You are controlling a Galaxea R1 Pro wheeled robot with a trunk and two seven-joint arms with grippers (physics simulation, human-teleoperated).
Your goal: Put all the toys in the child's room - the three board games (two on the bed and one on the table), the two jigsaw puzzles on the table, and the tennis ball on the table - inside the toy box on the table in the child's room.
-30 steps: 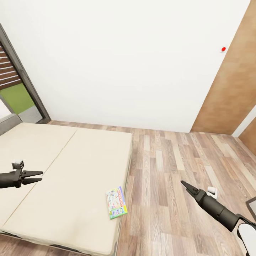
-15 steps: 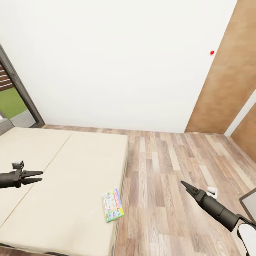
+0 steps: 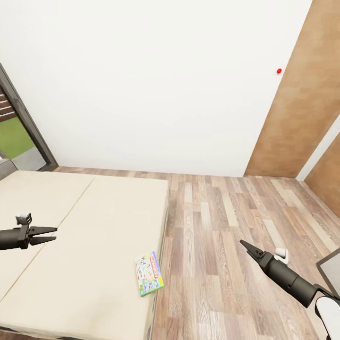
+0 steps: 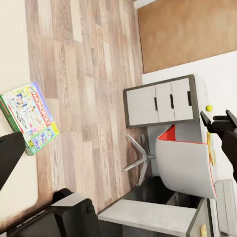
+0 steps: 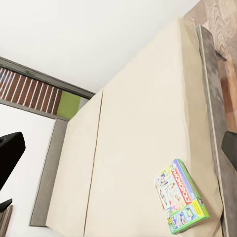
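Camera has shifted a little since the earlier frames: red dot on the wall and the board game slide left in the head view, so that's base/head motion, not the things moving; both arms hold the same pose relative to the view. Board game [image 3: 149,273] (green-edged Monopoly box) lies flat on the bed [image 3: 85,226], close to the edge nearest the floor, one corner near the mattress rim. Left gripper [image 3: 49,234] hovers over the bed well apart from the box, fingers slightly parted, holding nothing. Right gripper [image 3: 244,245] hangs over the wood floor [image 3: 226,222], tips apart as far as I can tell, also empty. Handling guess: stiff, light cardboard, smooth printed faces so likely slippery; lying flat on a soft mattress there's little to get under. Best bet is pinching across a short edge, or nudging it past the bed edge to expose one. Left wrist view catches the worktop [image 4: 217,74] with the tennis ball [image 4: 209,107] as a tiny dot, plus a grey cabinet [image 4: 163,101] and a chair [image 4: 182,163]. Second bed game, toy box and puzzles I can't make out. Something grey is cut off at the head view's right edge, unidentifiable.
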